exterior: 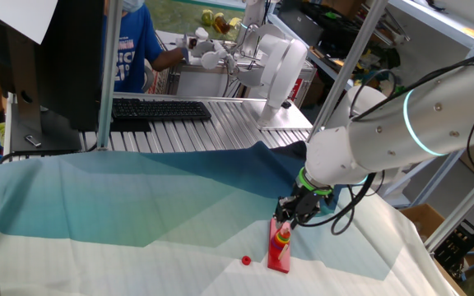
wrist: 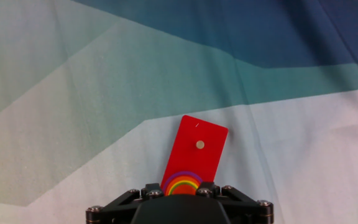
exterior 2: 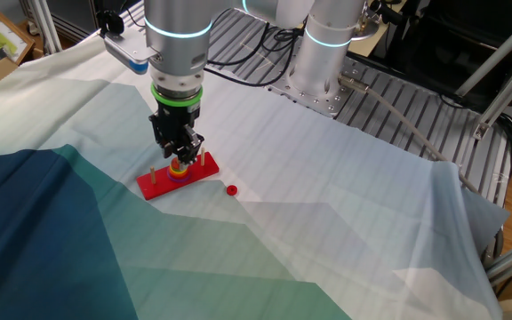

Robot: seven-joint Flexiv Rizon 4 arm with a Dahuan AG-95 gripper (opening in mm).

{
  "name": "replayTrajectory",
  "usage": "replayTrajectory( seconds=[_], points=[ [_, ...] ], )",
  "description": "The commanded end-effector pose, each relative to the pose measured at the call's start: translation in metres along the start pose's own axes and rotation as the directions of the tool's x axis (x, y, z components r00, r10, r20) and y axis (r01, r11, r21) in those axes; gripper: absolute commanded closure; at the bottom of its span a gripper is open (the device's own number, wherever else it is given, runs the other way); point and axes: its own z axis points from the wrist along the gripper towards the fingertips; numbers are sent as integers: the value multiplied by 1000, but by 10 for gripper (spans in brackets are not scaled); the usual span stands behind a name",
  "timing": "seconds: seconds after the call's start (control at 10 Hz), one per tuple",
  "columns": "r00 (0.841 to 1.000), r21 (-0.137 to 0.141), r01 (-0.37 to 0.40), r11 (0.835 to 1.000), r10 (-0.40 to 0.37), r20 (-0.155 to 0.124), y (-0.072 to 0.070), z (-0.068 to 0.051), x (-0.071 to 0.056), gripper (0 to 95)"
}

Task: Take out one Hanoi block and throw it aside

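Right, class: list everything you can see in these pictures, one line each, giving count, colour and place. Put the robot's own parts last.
Hanoi base: one, red, on the cloth under the pincer.
Ring stack: one, multicoloured, on the base's middle peg.
Loose block: one, red, on the cloth beside the base.
Cloth: one, white to blue-green, covering the table.
Keyboard: one, black, behind the cloth.
Person: one, blue shirt, in the background.
Arm: one, white.
Pincer: one, black, at the ring stack; whether it grips is unclear.

Rainbow block stack [exterior 2: 178,169] on red pegged base [exterior 2: 154,186]
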Motion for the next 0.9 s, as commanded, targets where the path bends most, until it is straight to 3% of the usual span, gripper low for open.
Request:
replayTrajectory(
  seconds=[0.1,0.4,0.6,0.9],
  points=[
    [1000,-3,1,1000,-1,1,-1,4,0,570],
    [1000,-12,-5,1000,5,-5,-1,7,1,570],
    [1000,-34,-16,999,15,-21,-2,8,2,570],
    [1000,-35,-17,999,16,-20,-3,12,3,570]
  ],
)
